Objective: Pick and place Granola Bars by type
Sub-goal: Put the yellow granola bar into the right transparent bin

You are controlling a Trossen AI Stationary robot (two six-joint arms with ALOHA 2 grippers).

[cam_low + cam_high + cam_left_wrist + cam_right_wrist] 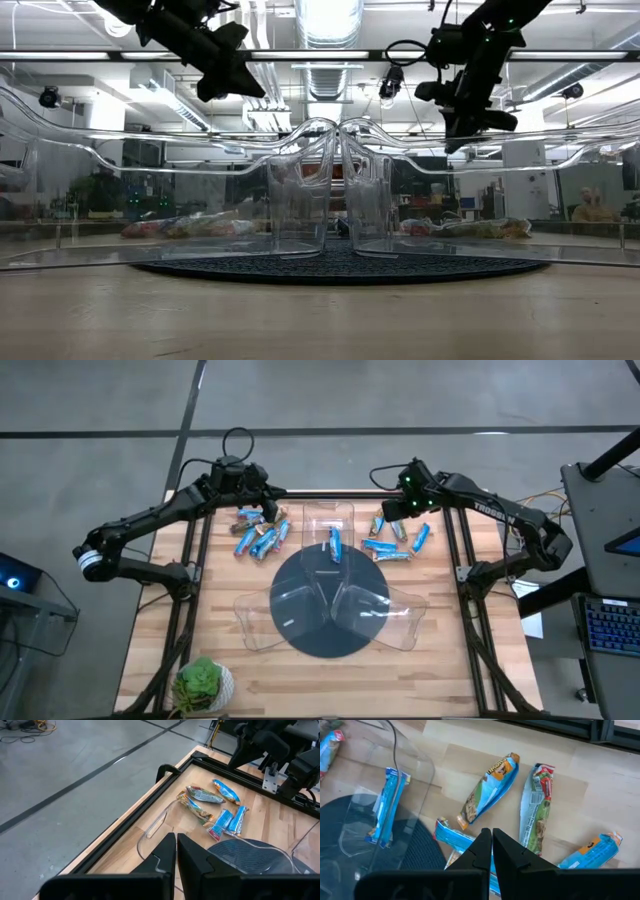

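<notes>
Two piles of wrapped granola bars lie on the wooden table. The left pile [258,532] is mostly blue. The right pile [397,538] mixes blue, orange-blue [492,790] and red-green [537,805] wrappers. One blue bar [334,545] [387,805] lies in the far clear tray [330,515]. My left gripper [272,498] [176,842] hangs shut, high over the left pile's far edge. My right gripper [392,510] [491,837] hangs shut, high over the right pile. Both are well above the table in the low view [235,80] [470,110].
Three clear trays stand on a dark round mat [320,635]; the two near ones [255,615] [395,610] hold nothing I can see. A small potted plant [200,682] sits at the table's near left corner. Black frame rails [462,560] run along the table's sides.
</notes>
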